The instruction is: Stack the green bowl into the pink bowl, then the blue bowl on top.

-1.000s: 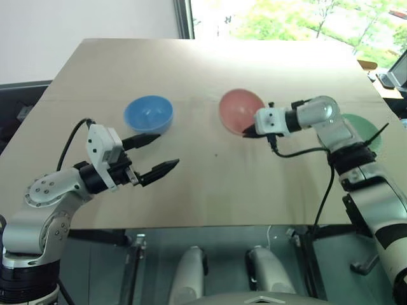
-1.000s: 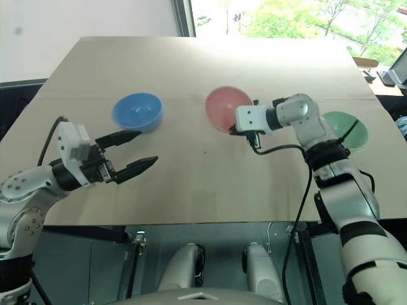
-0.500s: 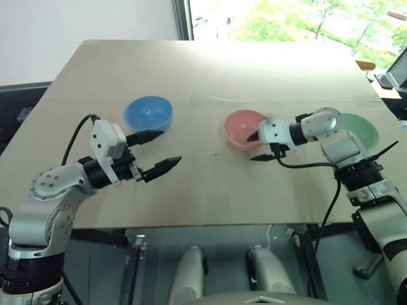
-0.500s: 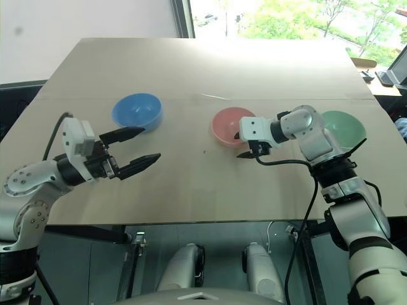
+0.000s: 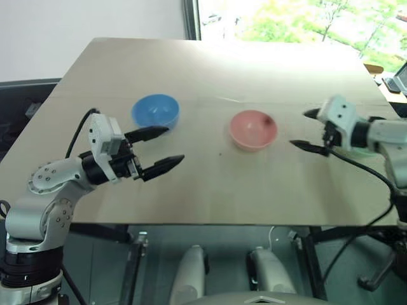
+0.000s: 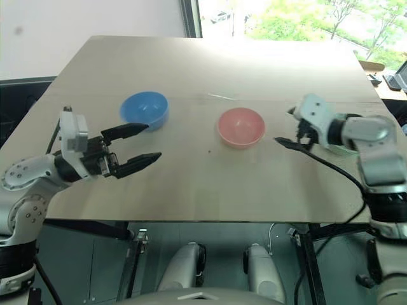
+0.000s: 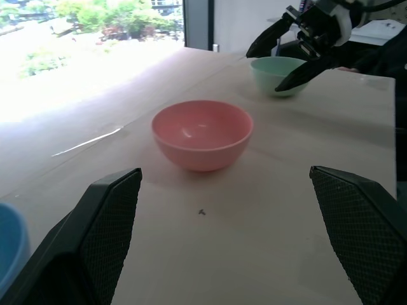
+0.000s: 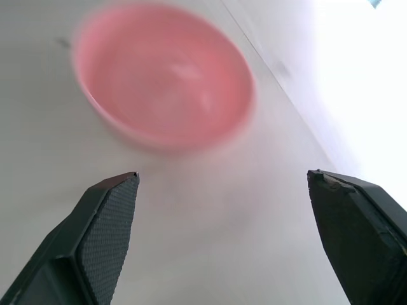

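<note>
The pink bowl [image 5: 253,129] stands upright near the middle of the table, empty. To its left sits the blue bowl [image 5: 156,112], also empty. The green bowl [image 7: 276,73] rests at the table's right side, largely hidden in the eye views behind my right gripper [image 5: 299,128]. That gripper is open and empty, hanging between the pink and green bowls and touching neither. My left gripper [image 5: 172,145] is open and empty, hovering level just in front of the blue bowl and pointing toward the pink bowl.
The wooden table [image 5: 222,184] has its front edge close below both arms. A black cable [image 5: 362,171] trails from the right wrist over the table's right front part. A window lies beyond the far edge.
My right gripper opened and let go of the pink bowl, which now sits flat on the table. It then swung right toward the green bowl. The left arm barely shifted.
</note>
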Action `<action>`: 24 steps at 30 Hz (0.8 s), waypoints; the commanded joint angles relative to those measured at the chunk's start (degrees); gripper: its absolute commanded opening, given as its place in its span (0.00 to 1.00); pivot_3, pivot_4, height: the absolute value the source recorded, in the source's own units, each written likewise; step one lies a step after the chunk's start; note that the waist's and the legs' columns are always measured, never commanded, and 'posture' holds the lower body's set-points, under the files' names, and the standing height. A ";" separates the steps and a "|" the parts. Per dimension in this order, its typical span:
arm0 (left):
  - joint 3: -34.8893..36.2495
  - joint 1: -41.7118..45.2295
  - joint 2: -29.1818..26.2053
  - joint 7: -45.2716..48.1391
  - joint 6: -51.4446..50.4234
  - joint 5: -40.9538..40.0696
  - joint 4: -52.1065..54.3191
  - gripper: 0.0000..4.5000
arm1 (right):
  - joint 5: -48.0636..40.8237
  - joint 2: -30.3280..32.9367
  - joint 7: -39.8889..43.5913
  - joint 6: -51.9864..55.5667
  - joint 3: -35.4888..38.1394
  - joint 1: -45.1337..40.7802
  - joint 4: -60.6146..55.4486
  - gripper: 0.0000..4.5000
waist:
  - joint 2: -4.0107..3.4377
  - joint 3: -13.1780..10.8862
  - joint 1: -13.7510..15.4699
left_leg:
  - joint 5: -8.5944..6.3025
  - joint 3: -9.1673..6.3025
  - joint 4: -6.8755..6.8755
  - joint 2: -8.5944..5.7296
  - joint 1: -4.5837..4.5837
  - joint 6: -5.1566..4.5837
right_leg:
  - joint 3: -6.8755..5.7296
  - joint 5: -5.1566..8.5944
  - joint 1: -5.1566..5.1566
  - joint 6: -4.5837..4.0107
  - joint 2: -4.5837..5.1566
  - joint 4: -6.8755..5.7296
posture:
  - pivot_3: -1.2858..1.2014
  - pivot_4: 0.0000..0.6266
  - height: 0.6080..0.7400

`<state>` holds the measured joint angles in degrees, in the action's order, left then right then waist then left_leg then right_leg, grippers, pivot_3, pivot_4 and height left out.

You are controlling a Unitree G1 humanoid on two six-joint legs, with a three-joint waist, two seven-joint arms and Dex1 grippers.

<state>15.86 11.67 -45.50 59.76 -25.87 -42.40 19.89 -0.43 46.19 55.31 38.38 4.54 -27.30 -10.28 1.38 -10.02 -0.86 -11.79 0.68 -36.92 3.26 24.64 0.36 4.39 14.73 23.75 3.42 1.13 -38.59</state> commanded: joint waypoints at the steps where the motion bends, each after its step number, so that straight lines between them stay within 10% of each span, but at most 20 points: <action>1: -2.72 4.26 0.01 2.96 0.95 -0.55 0.26 1.00 | 2.11 1.95 -5.83 8.32 3.00 1.78 -3.84 0.99 | -0.02 0.01 -0.23 | 0.00 -0.01 -0.02 0.00 -0.02 0.00 | 0.01 0.00 0.00 0.00 -0.02 -0.02 | 0.52 0.24 1.00; 7: -7.95 10.65 1.14 6.67 2.12 1.48 -3.35 1.00 | 4.77 0.04 -13.31 11.39 -1.18 1.48 2.15 0.99 | 0.00 0.03 -1.08 | 0.00 0.04 -0.18 0.01 0.03 -0.01 | 0.11 0.00 -0.03 0.03 -0.05 -0.04 | 0.52 0.24 1.00; 10: -8.51 11.85 1.47 7.53 2.32 1.82 -4.34 1.00 | 4.58 -1.04 -15.40 11.04 -2.32 0.83 4.74 0.84 | 0.00 0.02 -1.24 | -0.01 0.02 -0.19 0.00 0.05 -0.01 | 0.09 0.00 -0.03 0.03 -0.05 -0.02 | 0.52 0.24 1.00; 19: -7.75 10.49 1.39 7.57 2.28 2.12 -3.56 1.00 | 4.30 -0.13 -16.32 7.93 -3.74 -1.07 8.46 0.01 | -0.02 0.01 -1.37 | -0.01 0.01 -0.18 0.00 0.06 -0.01 | 0.09 0.00 -0.02 0.04 -0.05 -0.02 | 0.52 0.24 1.00; 24: -6.73 9.17 0.85 6.97 2.27 2.35 -3.32 1.00 | 4.09 -0.05 -16.12 2.15 -4.07 -3.23 8.16 0.01 | -0.02 0.01 -1.45 | -0.01 0.02 -0.18 0.00 0.06 -0.01 | 0.10 0.00 -0.02 0.04 -0.05 -0.02 | 0.52 0.24 1.00</action>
<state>6.99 21.14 -43.75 67.04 -24.45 -40.09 15.08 3.73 44.80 39.47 43.82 -0.32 -28.45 -0.09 1.36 -10.01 -2.31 -11.80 0.70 -37.10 3.27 24.70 0.34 4.49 14.73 23.73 3.45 1.08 -38.61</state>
